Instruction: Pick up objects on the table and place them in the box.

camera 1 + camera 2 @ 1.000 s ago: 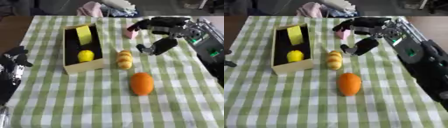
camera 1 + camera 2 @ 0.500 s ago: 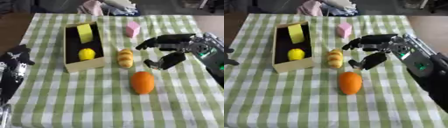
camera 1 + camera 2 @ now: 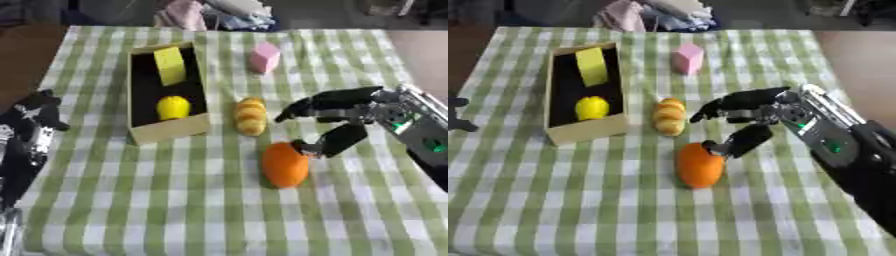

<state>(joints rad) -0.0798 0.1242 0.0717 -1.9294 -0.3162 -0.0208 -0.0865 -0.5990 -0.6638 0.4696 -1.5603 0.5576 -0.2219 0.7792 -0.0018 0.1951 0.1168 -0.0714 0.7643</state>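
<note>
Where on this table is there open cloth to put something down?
Bare cloth lies across the near side, below the orange and box, and right of the pink block. The middle is crowded: bread, orange and the right hand sit close together.

Even, soft indoor light, faint shadows, no glare; both views are blurred throughout.
</note>
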